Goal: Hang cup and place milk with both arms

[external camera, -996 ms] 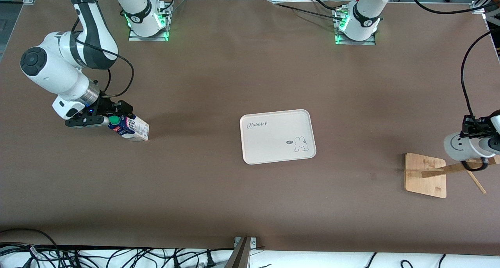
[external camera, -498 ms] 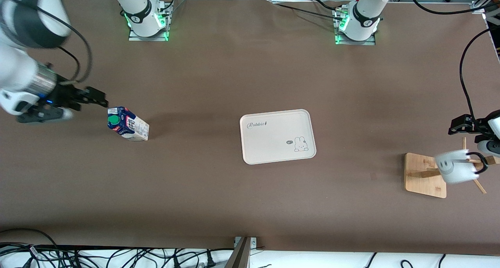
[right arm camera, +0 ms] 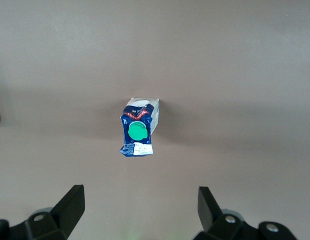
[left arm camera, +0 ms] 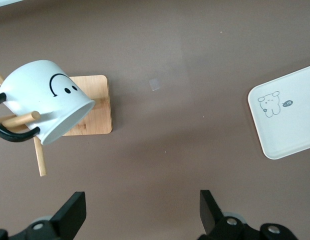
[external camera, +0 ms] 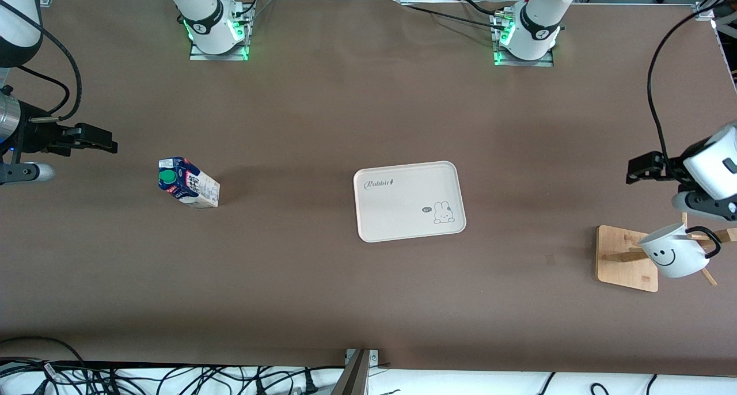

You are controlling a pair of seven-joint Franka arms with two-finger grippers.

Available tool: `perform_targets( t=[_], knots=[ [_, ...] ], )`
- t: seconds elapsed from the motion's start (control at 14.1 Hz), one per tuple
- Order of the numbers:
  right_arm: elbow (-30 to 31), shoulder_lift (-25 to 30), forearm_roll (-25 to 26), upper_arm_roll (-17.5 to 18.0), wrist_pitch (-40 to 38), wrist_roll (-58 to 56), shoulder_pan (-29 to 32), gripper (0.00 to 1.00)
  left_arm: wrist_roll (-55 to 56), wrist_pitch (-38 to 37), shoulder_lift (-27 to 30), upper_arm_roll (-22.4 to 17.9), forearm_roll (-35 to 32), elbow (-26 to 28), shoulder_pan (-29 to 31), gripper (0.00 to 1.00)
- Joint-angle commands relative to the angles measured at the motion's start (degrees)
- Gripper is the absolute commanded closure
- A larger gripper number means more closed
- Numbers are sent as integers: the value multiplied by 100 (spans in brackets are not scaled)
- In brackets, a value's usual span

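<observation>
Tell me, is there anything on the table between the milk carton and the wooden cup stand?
Yes: a white tray with a rabbit drawing lies between the milk carton and the wooden stand, as the front view shows. The rest of that stretch is bare table.

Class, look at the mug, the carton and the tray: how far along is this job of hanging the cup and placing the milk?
Done: the cup hangs by its handle on the wooden rack, with the open left gripper clear of it. In hand: nothing; the right gripper is open over the milk. Left: the milk stands on the table, apart from the bare tray.
</observation>
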State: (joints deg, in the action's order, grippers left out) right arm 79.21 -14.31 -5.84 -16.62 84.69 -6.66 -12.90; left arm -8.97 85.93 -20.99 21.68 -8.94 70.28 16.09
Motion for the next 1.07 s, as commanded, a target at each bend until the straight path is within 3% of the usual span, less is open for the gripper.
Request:
perform_targets(
  t=[0.0, 0.21, 0.36, 0.57, 0.78, 0.85, 1.0],
  knots=[
    [-222, -28, 13, -61, -120, -134, 25, 0, 80, -234, 200, 81, 234, 56, 69, 0],
    [-458, -28, 109, -52, -190, -134, 16, 0, 429, -243, 533, 21, 455, 354, -184, 0],
    [-643, -28, 179, -61, -251, -134, 33, 0, 607, -182, 989, -556, 481, 809, -753, 0],
    [-679, -28, 355, -105, -348, -187, 51, 0, 713, 124, 1675, -1752, 911, 1766, -1695, 0],
    [-574, 85, 347, 148, -209, -161, 339, 0, 739, 599, 2072, -1913, 921, 2480, -1812, 0],
    [-417, 216, 390, 681, -33, -143, 793, 0, 748, 757, 2151, -1966, 921, 2655, -1820, 0],
    [-318, 279, 924, 2217, 83, -178, 2041, 0, 974, 838, 2134, -2045, 929, 2640, -1847, 0]
  ],
)
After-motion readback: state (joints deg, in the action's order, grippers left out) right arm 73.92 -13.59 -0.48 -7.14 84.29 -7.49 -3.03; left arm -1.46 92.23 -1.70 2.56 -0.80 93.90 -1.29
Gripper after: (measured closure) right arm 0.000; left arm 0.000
